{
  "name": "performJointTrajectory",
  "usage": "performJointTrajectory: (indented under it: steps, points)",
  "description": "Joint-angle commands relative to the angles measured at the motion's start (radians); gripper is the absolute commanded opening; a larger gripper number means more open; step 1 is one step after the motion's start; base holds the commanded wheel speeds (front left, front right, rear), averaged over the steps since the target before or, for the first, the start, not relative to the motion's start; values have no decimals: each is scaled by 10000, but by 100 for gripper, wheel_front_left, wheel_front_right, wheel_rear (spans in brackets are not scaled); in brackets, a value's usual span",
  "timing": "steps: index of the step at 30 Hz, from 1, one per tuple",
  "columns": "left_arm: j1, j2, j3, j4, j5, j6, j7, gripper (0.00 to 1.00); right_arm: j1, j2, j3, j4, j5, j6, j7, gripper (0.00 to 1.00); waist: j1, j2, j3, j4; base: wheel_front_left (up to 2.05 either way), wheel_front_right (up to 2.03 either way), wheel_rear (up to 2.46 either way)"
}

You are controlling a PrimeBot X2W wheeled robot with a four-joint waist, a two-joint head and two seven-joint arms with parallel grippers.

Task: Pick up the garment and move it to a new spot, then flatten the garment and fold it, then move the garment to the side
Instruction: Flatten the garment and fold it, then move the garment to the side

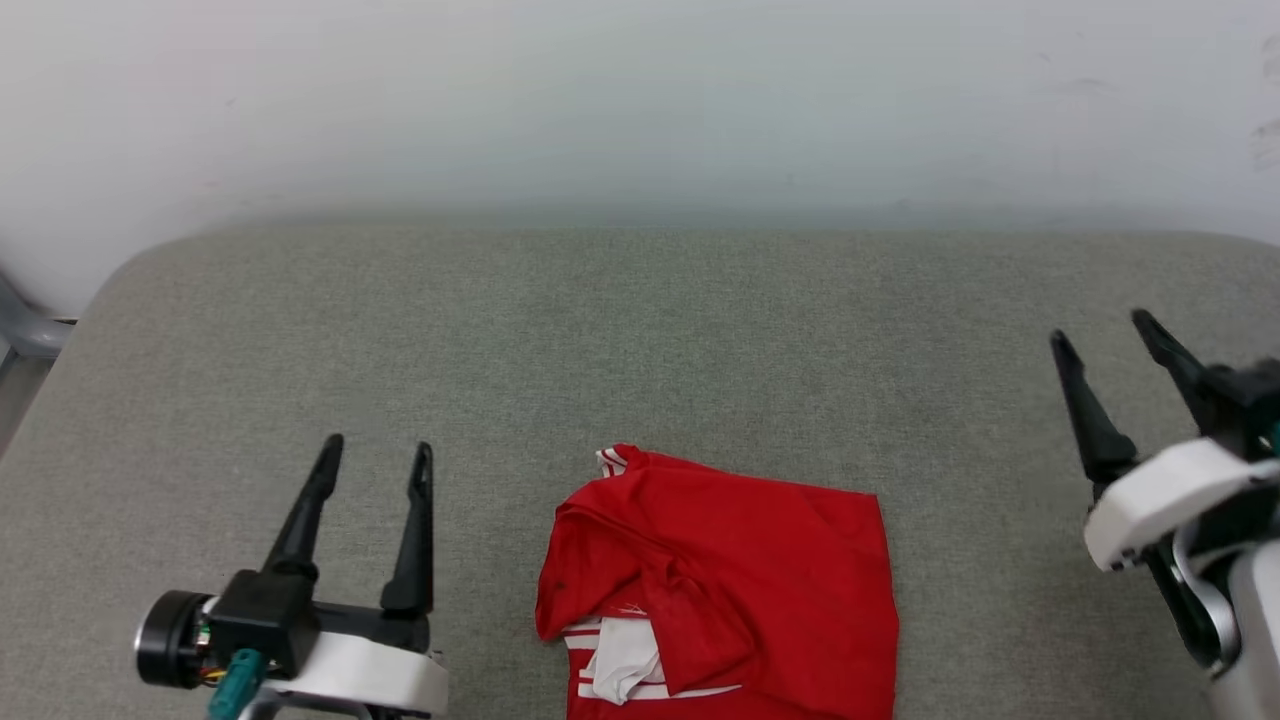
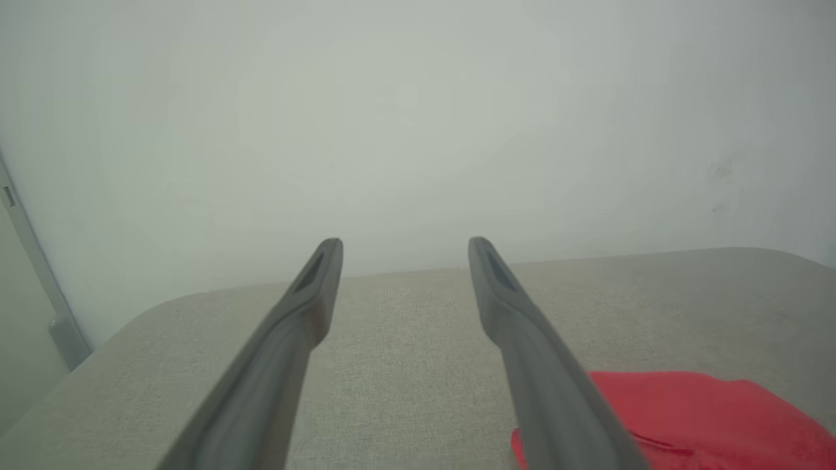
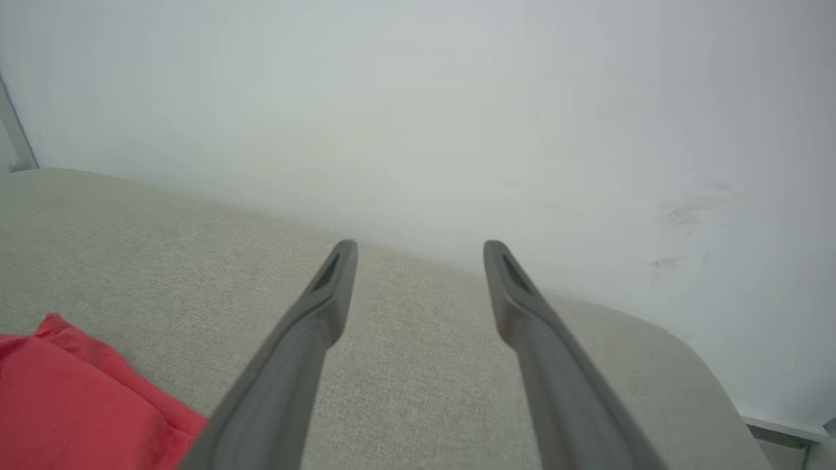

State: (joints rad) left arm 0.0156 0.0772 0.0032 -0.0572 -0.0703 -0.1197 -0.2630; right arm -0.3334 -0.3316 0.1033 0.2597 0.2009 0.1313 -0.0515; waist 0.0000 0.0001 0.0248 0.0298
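**Head view.** Garment (image 1: 740,580), a red T-shirt, loosely folded and rumpled, plain red side uppermost, on the near middle of a grey-green upholstered surface (image 1: 640,340); lower edge cut off by the bottom of the view. White sleeve (image 1: 622,668) tucked under a red flap at the heap's lower left. Red-and-white striped trim (image 1: 612,460) at its far left corner.

Left gripper (image 1: 380,445) at lower left, near the garment's left edge but apart from it. Fingers spread, released, pointing toward the pale wall (image 1: 640,100), with nothing between them. Right gripper (image 1: 1099,327) at the right edge, farther up the view and well apart from the garment. Fingers likewise spread, grasping nothing. Garment between the two grippers, touched by neither. Grey frame piece (image 1: 30,335) beyond the surface's far left rounded corner.

**Left wrist view.** Left gripper (image 2: 405,243), both dark fingers splayed above bare upholstery. Red cloth of the garment (image 2: 705,411) at lower right, partly hidden behind one finger.

**Right wrist view.** Right gripper (image 3: 421,245), fingers wide apart over bare upholstery. Garment (image 3: 65,405) in the lower left corner, beside the nearer finger as pictured. Faint scuff marks (image 3: 679,215) on the wall behind.
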Motion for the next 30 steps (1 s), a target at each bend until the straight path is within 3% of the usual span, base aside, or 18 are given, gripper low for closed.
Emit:
performJointTrajectory:
  steps: [1,8,20,26,30]
  points:
    - [71,-50,-207,145,129,-36,-21,100,635,306,-575,-448,-186,-12,-152,100,0,-1,30,-38,0,0,0]
    - [204,-102,-268,295,124,-28,-21,100,2184,1384,-1622,-1721,-623,-11,-617,100,0,-1,85,-105,0,0,0]
    - [258,-130,-143,434,223,-63,-21,100,2947,2376,-1810,-2035,-709,-12,-704,100,0,-1,96,-111,0,0,0]
    - [127,-145,-190,405,250,-82,-21,100,3040,2290,-1717,-2018,-255,-11,250,100,0,-1,124,-16,0,0,0]
    - [171,-151,-190,450,267,-83,-21,100,3180,2055,-1097,-2123,357,-12,2360,100,0,-1,186,11,0,0,0]
